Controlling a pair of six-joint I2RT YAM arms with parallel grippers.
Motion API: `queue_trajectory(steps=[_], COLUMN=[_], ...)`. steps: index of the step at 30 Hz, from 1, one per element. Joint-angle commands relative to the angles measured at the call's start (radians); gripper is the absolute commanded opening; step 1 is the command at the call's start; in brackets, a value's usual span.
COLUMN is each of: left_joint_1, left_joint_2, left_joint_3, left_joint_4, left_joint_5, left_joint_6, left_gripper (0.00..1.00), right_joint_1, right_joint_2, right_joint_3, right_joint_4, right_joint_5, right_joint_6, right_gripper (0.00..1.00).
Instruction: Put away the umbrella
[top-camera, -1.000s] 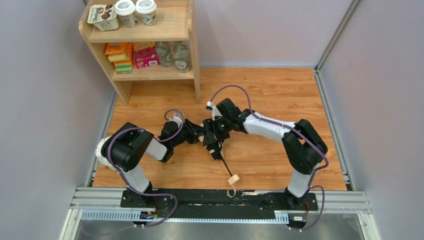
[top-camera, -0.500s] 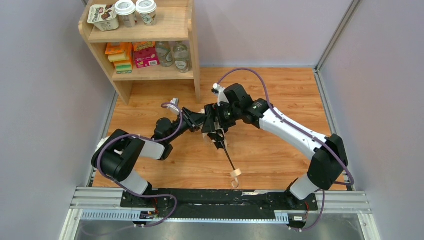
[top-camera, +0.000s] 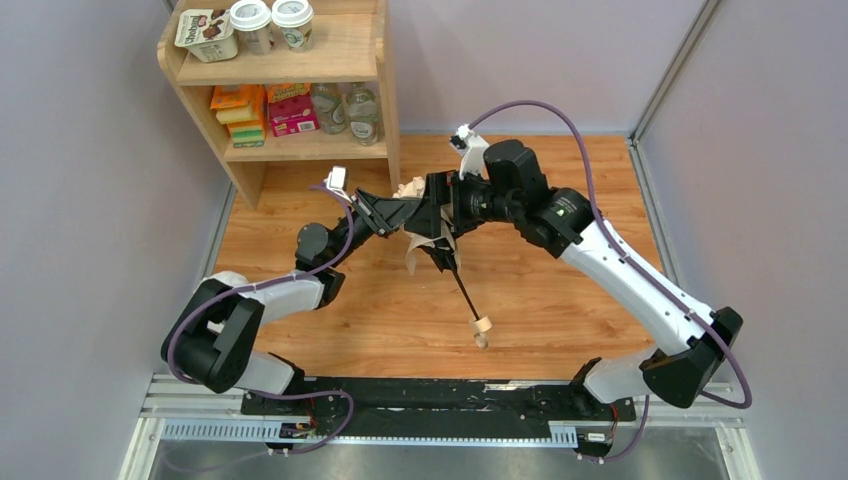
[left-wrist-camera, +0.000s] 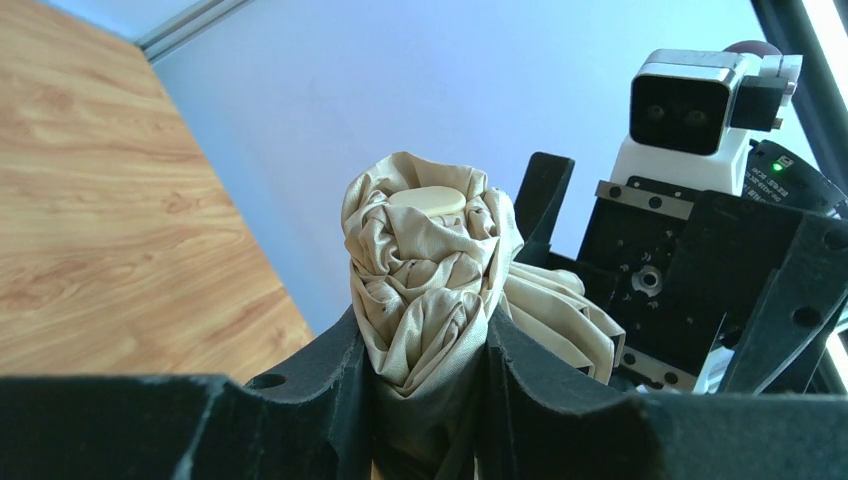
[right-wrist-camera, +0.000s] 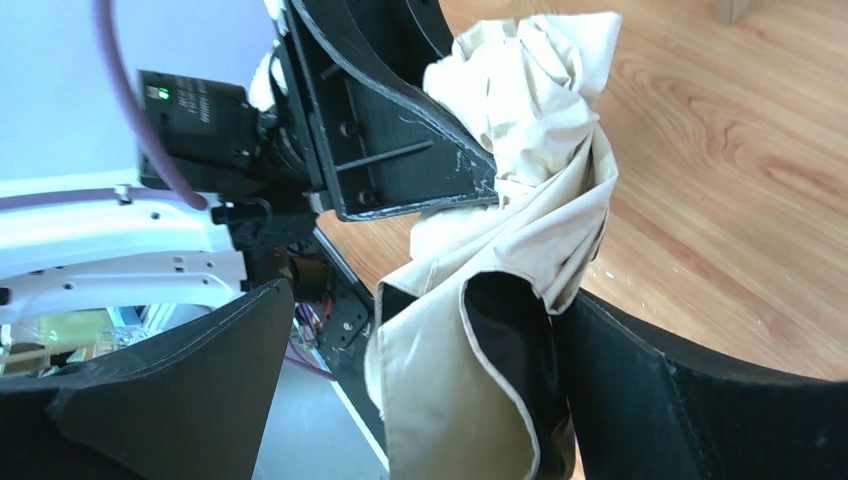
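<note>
Umbrella now carried nearer shelf: transport under way. Left gripper clamps it; right gripper part-open, hold unclear.

The shelf stands just beyond the left gripper; the table rightward lies open.

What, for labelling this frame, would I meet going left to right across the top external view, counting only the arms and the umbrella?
Left arm's shoulder → left gripper → right gripper → umbrella's wooden handle → right arm's shoulder. The canopy, clamped by both grippers, overlaps them, so it is left out.
</note>
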Motion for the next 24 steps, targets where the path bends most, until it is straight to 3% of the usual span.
queue_trajectory(steps=[1, 13, 21, 24], left_joint_1=[-0.003, -0.004, -0.003, -0.003], left_joint_2=[-0.041, -0.09, -0.092, -0.087], left_joint_3=[0.049, 0.056, 0.079, 0.079], left_joint_4=[0.069, 0.099, 0.11, 0.113], left_joint_5=[-0.003, -0.038, -0.036, -0.032], left_joint_6=[-0.015, -0.081, -0.083, -0.085], left_gripper=[0.0, 0.0, 0.0, 0.0], right_joint_1=[0.01, -0.062, -0.109, -0.252], right_joint_2=[-0.073, -0.092, -0.131, -0.202], right_joint_3=[0.095, 0.199, 0.129, -0.044], right_joint_4=[0.048, -0.041, -0.009, 0.164], right_joint_5=[0.062, 0.108, 0.079, -0.163], right_joint_6=[0.045, 0.019, 0.06, 0.215], right_gripper=[1.0, 1.0, 1.0, 1.0])
